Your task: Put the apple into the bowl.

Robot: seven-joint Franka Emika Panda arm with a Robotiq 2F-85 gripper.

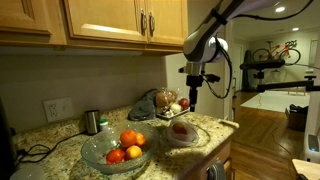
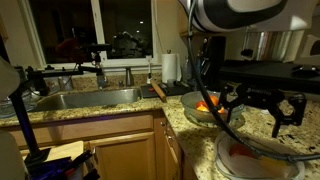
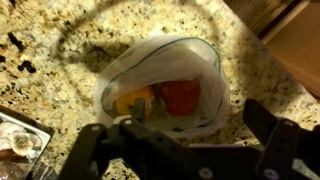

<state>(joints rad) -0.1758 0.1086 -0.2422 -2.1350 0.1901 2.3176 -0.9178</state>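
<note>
The red apple point(image 3: 181, 97) lies in a small pale bag point(image 3: 205, 60) with a yellow piece beside it. It also shows in both exterior views point(image 1: 181, 128) point(image 2: 240, 153). The large clear glass bowl point(image 1: 96, 152) stands apart on the counter and holds orange fruits and a red one; it also shows in an exterior view point(image 2: 190, 100). My gripper point(image 3: 185, 140) is open and empty, hanging above the bag and apple, seen too in both exterior views point(image 1: 192, 98) point(image 2: 262, 112).
A tray point(image 1: 162, 116) with pale bulbs sits by the back wall; its corner shows in the wrist view point(image 3: 15, 135). A metal cup point(image 1: 92, 121) stands near the wall outlet. A sink point(image 2: 90, 98) lies further along the granite counter point(image 3: 60, 60).
</note>
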